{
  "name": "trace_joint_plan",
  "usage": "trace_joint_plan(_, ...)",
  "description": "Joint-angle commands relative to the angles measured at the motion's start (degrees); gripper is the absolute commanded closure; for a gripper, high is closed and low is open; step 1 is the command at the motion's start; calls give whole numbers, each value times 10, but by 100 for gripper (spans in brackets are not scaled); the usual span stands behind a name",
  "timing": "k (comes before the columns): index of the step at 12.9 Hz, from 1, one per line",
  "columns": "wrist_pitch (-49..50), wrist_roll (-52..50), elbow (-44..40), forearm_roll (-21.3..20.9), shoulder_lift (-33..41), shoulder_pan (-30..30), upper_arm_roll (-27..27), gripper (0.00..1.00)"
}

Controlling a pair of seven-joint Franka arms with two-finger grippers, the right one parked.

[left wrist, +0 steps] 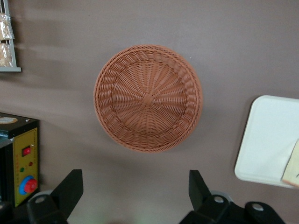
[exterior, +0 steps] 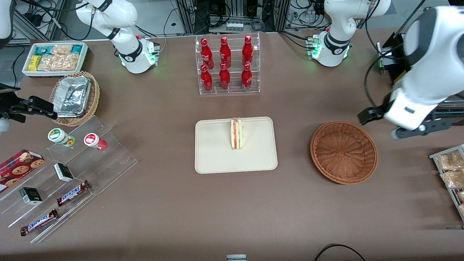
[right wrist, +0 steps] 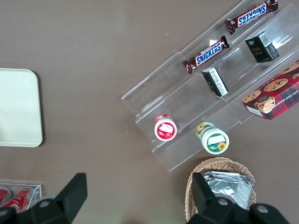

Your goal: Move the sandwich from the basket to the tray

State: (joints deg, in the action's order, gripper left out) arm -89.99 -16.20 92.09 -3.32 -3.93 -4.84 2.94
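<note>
The sandwich, a pale wedge with orange and green layers, stands on edge on the cream tray at the table's middle. One corner of the sandwich shows in the left wrist view on the tray. The reddish-brown wicker basket sits beside the tray toward the working arm's end and holds nothing. My left gripper hangs open, high over the table beside the basket, with nothing between its fingers.
A clear rack of red bottles stands farther from the front camera than the tray. A rack of bagged snacks and a black box with a yellow panel lie at the working arm's end. Acrylic steps with candy bars and a foil-filled tan basket lie at the parked arm's end.
</note>
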Motion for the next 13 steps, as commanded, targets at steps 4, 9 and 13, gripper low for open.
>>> trace_joint_plan(4,5,111,54,29,64,41,-5,0)
trace_joint_plan(9,3,139,36,29,60,40,-5,0)
trace_joint_plan(13,8,142,11,28,49,39,-4,0)
